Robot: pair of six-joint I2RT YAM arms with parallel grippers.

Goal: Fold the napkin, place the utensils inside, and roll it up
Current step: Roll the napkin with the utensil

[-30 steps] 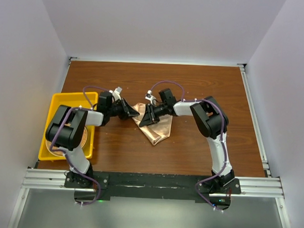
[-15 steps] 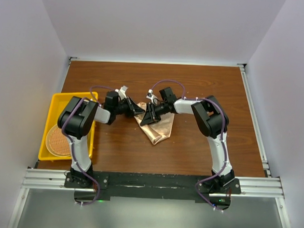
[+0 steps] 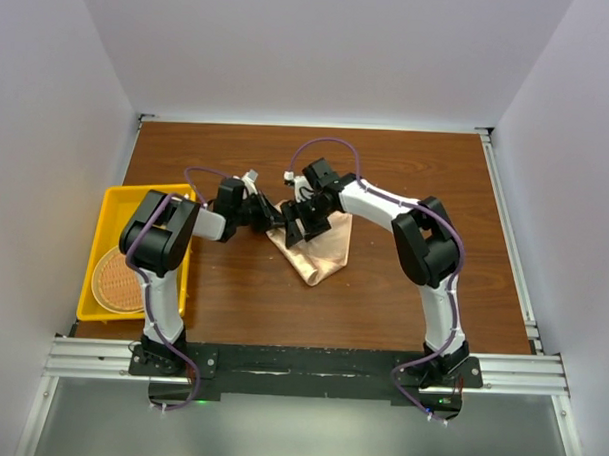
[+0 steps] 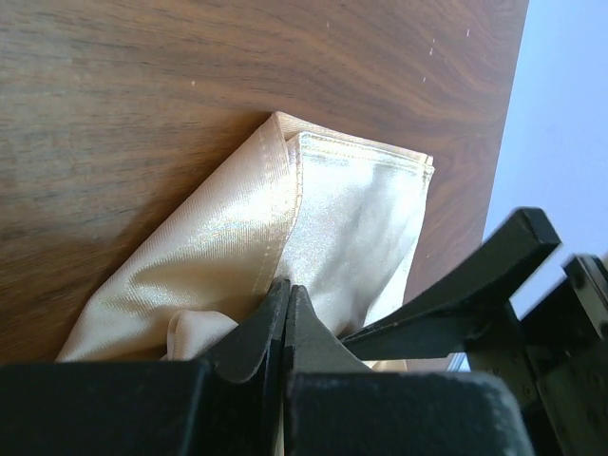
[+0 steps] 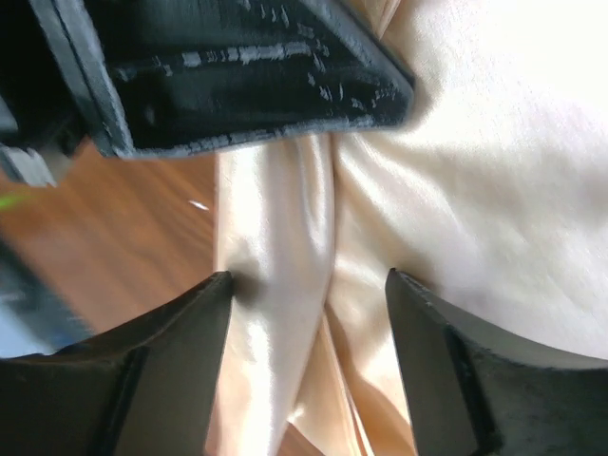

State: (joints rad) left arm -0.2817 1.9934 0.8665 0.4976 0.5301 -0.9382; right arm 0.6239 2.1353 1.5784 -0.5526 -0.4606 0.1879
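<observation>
Peach napkin [image 3: 324, 251] on wood table [image 3: 232, 286]; left jaws clamped on its edge, right jaws apart astride fold.

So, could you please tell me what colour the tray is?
Yellow; the tray shows best in the top view.

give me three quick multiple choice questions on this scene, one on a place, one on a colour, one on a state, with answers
1. Where is the wicker mat?
A) in the yellow bin
B) on the bare wood at centre
C) leaning on the back wall

2. What colour is the napkin?
A) blue
B) peach
C) green

3. How do the right gripper's jaws stand?
A) shut on a fork
B) open astride a napkin fold
C) shut, off the cloth

Answers: 1 A, the mat lies in the bin at the left; 2 B, the cloth is shiny peach; 3 B, the right wrist view shows the jaws apart with cloth between.
</observation>
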